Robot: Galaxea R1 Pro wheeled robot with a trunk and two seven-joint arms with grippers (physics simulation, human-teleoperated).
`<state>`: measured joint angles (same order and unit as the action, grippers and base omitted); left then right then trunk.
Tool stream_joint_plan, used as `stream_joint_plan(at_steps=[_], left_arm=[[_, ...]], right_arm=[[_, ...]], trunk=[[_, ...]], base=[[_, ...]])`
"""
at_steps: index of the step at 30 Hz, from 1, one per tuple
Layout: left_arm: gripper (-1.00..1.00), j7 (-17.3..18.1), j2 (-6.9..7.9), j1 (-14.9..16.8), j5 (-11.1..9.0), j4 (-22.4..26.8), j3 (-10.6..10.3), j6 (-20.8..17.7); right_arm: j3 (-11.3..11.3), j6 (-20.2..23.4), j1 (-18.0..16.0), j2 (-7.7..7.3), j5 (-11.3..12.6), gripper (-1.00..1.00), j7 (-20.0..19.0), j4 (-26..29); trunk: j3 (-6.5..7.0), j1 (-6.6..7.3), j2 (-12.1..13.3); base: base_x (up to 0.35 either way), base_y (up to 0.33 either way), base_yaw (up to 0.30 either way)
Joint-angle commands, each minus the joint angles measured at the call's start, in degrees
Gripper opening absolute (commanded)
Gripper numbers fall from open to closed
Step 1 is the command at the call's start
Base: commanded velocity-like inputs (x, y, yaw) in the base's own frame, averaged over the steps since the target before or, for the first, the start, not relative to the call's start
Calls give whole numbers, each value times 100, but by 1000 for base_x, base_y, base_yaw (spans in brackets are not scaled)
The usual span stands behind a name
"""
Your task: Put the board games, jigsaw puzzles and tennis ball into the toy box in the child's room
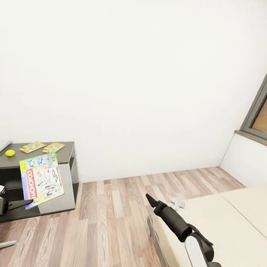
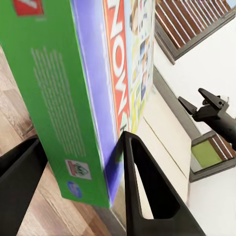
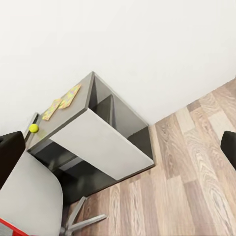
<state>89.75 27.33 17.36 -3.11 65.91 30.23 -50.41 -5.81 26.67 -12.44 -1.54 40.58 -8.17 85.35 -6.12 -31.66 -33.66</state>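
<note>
Blue-and-green board game (image 1: pixel 41 180): clamped between left gripper (image 1: pixel 26 203) fingers, held before table (image 1: pixel 64 151).
Right gripper (image 1: pixel 148 199): jaws spread, empty, beside bed (image 1: pixel 230 226).
Jigsaw puzzles (image 1: pixel 42 147), tennis ball (image 1: pixel 10 153): on table.

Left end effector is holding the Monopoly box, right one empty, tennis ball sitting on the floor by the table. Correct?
One error: the tennis ball sits on the table top near the jigsaw puzzles, as the head view shows. The left end effector does grip the Monopoly box; the right end effector is empty.
</note>
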Motion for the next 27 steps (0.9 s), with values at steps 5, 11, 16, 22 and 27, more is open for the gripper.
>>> stream_joint_plan(at_steps=[5, 11, 16, 22, 27], left_arm=[[-100, 25, 1, 5, 3, 1, 6, -49], [-100, 25, 2, 5, 3, 1, 71, -48], [-100, 25, 1, 5, 3, -3, 155, -48], [-100, 25, 1, 5, 3, -4, 175, -48], [-100, 25, 1, 5, 3, -2, 176, -48]], right_arm=[[-132, -48, -4, -4, 17, 100, -1, 4], [-154, -54, -4, -4, 14, 100, 0, -1], [-164, -162, -4, -4, 19, 100, -1, 5], [-213, -209, -4, -4, 21, 100, -1, 7], [-234, -221, -4, -4, 20, 100, 15, 15]], trunk=[[-10, -5, -9], [-10, -5, -9], [-10, -5, -9], [-10, -5, -9], [-9, -5, -9]], base=[[321, 23, 11], [325, 136, 1], [306, 196, 0], [295, 220, 0], [294, 221, 12]])
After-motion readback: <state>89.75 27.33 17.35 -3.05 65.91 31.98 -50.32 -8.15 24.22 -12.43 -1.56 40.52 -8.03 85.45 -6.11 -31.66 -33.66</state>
